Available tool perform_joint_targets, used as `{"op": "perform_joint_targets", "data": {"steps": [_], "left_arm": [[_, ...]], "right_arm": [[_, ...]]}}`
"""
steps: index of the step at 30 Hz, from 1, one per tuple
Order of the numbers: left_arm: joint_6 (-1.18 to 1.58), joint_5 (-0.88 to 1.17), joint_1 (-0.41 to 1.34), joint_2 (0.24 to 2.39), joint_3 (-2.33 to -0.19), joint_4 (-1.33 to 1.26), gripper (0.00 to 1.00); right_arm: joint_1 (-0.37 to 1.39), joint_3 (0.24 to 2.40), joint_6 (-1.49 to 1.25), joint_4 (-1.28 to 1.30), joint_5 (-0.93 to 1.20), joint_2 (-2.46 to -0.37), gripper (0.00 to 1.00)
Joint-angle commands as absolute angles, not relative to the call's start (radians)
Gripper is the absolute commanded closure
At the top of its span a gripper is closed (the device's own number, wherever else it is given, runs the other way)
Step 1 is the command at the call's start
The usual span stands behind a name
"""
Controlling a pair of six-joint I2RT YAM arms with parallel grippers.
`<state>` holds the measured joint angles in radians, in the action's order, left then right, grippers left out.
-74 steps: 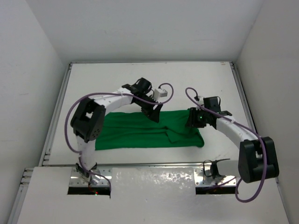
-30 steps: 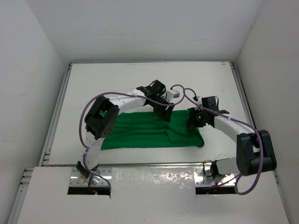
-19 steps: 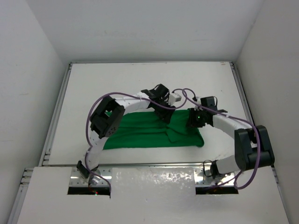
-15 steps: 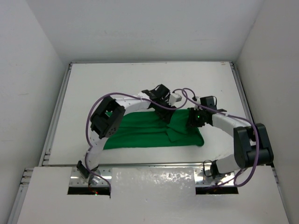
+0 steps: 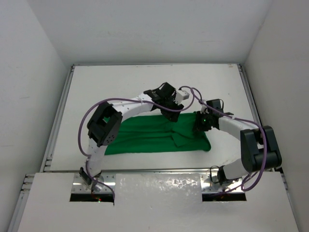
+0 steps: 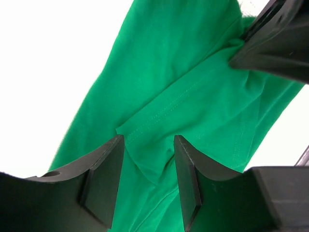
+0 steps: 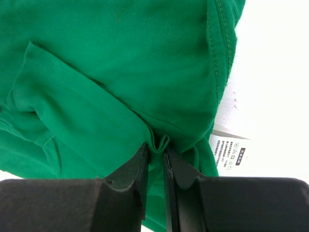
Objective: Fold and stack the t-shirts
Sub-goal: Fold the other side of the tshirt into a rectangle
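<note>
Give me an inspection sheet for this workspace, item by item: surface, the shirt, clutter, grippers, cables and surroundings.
Surface: white table, no stains seen.
Job's things: one bright green cloth t-shirt, partly folded into a long band lying across the table; white care label showing at its edge.
Clutter: nothing seen.
Grippers: left gripper, jaws open over a hemmed fold; right gripper, jaws shut on a pinch of the t-shirt.
Cables: purple cables loop along both arms and run close together near the wrists.
Surroundings: plain white walls on three sides.
</note>
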<state>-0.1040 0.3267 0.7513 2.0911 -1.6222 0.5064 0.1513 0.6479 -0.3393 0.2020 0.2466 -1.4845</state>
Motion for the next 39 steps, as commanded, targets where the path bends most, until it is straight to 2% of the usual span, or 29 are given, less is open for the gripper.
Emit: {"op": "perform_joint_targets", "data": {"steps": [1,4,9,18,20,21,23,26,28,33,39], "left_arm": [[-0.101,0.302,0.753,2.063,-1.618,0.477,0.57],[-0.106,0.279,0.753,2.104,-1.620,0.477,0.60],[-0.123,0.262,0.753,2.152,-1.654,0.468,0.72],[-0.135,0.222,0.765,2.181,-1.602,0.454,0.71],[-0.143,0.204,0.765,2.178,-1.595,0.446,0.78],[-0.143,0.196,0.765,2.172,-1.601,0.445,0.89],[-0.143,0.195,0.765,2.163,-1.609,0.443,1.00],[-0.135,0.201,0.765,2.120,-1.605,0.442,1.00],[-0.132,0.212,0.765,2.093,-1.589,0.431,1.00],[-0.127,0.203,0.765,2.000,-1.506,0.373,1.00],[-0.121,0.201,0.765,2.026,-1.485,0.364,1.00]], "right_arm": [[0.155,0.664,-0.330,0.179,0.244,-1.482,0.83],[0.155,0.673,-0.328,0.183,0.242,-1.480,0.83],[0.155,0.669,-0.336,0.178,0.236,-1.477,0.83],[0.155,0.678,-0.367,0.146,0.241,-1.479,0.85],[0.155,0.680,-0.367,0.150,0.236,-1.480,0.87],[0.155,0.683,-0.364,0.155,0.227,-1.479,0.90],[0.153,0.680,-0.357,0.170,0.215,-1.470,0.92],[0.144,0.669,-0.348,0.179,0.207,-1.451,0.99],[0.143,0.667,-0.344,0.178,0.207,-1.436,1.00],[0.140,0.660,-0.342,0.163,0.190,-1.359,1.00],[0.141,0.695,-0.350,0.163,0.193,-1.408,1.00]]}}
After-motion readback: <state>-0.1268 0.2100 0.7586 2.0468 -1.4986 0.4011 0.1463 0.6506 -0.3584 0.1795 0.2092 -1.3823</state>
